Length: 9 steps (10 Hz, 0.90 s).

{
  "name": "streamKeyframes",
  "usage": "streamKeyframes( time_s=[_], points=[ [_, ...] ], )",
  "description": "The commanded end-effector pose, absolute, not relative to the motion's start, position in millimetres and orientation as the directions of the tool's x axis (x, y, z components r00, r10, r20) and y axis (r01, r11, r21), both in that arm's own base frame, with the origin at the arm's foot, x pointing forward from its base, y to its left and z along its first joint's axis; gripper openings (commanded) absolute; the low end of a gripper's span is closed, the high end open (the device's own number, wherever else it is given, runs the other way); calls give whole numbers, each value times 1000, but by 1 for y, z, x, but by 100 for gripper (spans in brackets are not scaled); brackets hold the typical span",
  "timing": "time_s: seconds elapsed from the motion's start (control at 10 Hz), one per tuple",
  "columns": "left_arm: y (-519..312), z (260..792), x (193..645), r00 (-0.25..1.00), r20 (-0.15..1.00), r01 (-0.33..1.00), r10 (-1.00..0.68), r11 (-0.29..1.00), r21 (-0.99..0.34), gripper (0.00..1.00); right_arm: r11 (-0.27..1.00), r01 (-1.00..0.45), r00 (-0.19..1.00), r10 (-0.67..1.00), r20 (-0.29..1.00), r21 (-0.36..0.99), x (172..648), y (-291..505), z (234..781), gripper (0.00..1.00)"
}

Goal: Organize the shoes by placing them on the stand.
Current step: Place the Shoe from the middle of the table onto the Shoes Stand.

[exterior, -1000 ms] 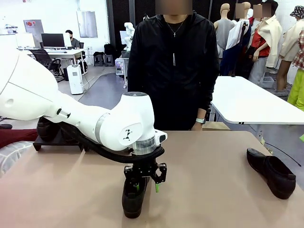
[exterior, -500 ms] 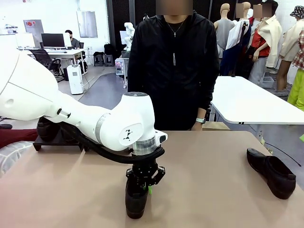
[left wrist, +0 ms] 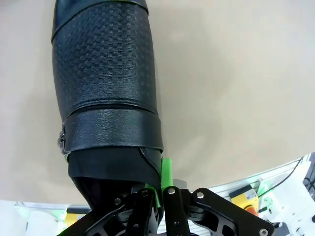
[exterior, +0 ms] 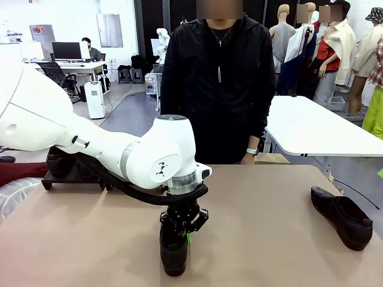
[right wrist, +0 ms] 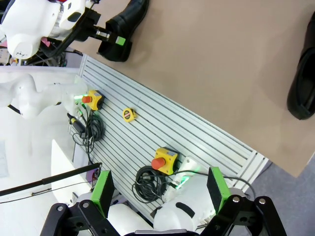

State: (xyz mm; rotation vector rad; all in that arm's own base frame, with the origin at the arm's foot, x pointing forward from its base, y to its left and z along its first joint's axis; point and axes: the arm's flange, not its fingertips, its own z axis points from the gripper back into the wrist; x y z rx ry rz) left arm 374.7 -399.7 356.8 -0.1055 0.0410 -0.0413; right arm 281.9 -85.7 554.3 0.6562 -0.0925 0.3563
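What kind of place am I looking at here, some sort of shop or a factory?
Most likely a robotics research lab: a white robot arm grips a shoe, yellow emergency-stop buttons lie beside the table, and a desk with monitors stands behind.

Leather shoe [left wrist: 106,73]: embossed grain on vamp (strap smoother, faint sheen); table [exterior: 269,239] matt, smooth.

Table [exterior: 257,203] bare mid-right, passable; left arm [exterior: 137,161] stretches across before stand [exterior: 60,181]; shoe [exterior: 341,216] near right edge.
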Motion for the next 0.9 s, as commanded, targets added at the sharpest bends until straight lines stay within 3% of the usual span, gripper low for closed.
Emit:
streamKeyframes(
  time_s=[0.0, 0.2, 0.4, 0.7, 0.8],
  points=[
    [-390, 386, 367, 999, -2, 45, -46, 995, -90, 0, 724, -355, 934, 293, 203, 591, 280, -85, 556, 100],
    [-348, 451, 351, 997, 65, 61, -52, 988, -142, 0, 724, -355, 934, 293, 203, 591, 280, -85, 556, 100],
    [-304, 498, 327, 984, 176, 33, -14, 993, -110, 0, 724, -355, 934, 293, 203, 591, 280, -85, 556, 100],
    [-248, 508, 309, 967, 252, 21, -14, 999, -26, 0, 724, -355, 934, 293, 203, 591, 280, -85, 556, 100],
    [-231, 510, 300, 959, 281, -5, 28, 997, -83, 0, 724, -355, 934, 293, 203, 591, 280, -85, 556, 100]
  ],
)
